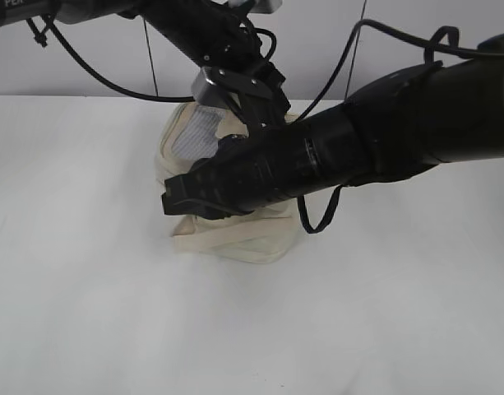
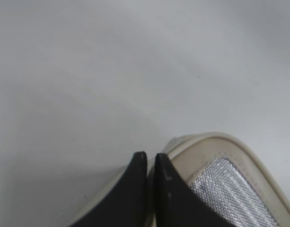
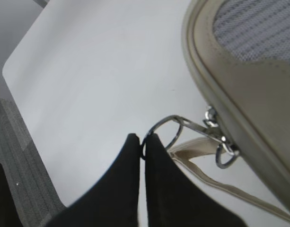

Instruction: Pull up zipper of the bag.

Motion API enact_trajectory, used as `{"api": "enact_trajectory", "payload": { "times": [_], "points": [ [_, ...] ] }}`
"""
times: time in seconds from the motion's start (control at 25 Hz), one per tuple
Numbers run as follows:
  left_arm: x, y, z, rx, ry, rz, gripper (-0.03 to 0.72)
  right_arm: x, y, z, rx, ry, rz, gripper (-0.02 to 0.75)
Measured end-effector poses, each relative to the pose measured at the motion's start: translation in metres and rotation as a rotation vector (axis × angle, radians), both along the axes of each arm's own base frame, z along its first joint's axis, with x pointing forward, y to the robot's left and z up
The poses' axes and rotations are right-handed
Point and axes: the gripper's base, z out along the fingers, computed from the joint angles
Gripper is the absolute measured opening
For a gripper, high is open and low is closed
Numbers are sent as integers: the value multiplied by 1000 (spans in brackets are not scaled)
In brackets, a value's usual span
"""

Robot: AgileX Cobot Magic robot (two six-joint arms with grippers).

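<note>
A cream bag (image 1: 235,234) with a silver mesh panel (image 1: 194,132) stands at the middle of the white table. My left gripper (image 2: 150,156) is shut on the bag's cream edge (image 2: 201,142) beside the mesh panel (image 2: 230,189). My right gripper (image 3: 143,138) is shut on the metal ring (image 3: 166,132) of the zipper pull, which hangs from the bag's side (image 3: 239,90). In the exterior view my right arm (image 1: 317,164) lies across the bag and hides the zipper.
A cream strap (image 3: 215,182) stands out from the bag's side below the ring. The white table (image 1: 87,288) spreads around the bag. Its rounded corner and the grey floor (image 3: 21,156) show in the right wrist view.
</note>
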Motion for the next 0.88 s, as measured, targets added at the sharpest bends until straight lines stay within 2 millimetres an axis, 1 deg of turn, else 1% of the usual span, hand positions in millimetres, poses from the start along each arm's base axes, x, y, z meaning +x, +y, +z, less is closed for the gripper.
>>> {"api": "enact_trajectory", "payload": {
  "times": [0.16, 0.24, 0.32, 0.36, 0.4, 0.44, 0.52, 0.64, 0.72, 0.8, 0.84, 0.88],
  "points": [
    [0, 0, 0, -1, 1, 6, 6, 4, 8, 0, 20, 19, 9, 8],
    [1, 1, 0, -5, 11, 9, 31, 3, 8, 0, 7, 38, 28, 34],
    [3, 4, 1, -23, 23, 30, 118, -2, 7, -1, -20, 84, 55, 116],
    [4, 5, 1, -30, 31, 40, 160, -5, 4, -3, -62, 107, 78, 190],
    [5, 7, 4, -36, 36, 51, 197, -7, 2, -2, -95, 116, 90, 242],
    [5, 10, 6, -38, 40, 60, 215, -11, -2, 0, -135, 133, 107, 293],
    [8, 21, 17, -39, 34, 82, 217, -15, -11, 9, -210, 134, 105, 340],
    [11, 40, 37, -54, 6, 121, 211, -22, -30, 29, -323, 113, 59, 363],
    [10, 53, 49, -59, -2, 143, 210, -31, -46, 44, -365, 87, 8, 368],
    [1, 66, 59, -54, 6, 161, 210, -43, -62, 53, -403, 79, -28, 369],
    [-6, 72, 66, -54, 6, 166, 210, -52, -71, 61, -413, 71, -37, 369],
    [-15, 77, 67, -46, 18, 176, 209, -59, -78, 65, -420, 76, -44, 368]
  ]
}}
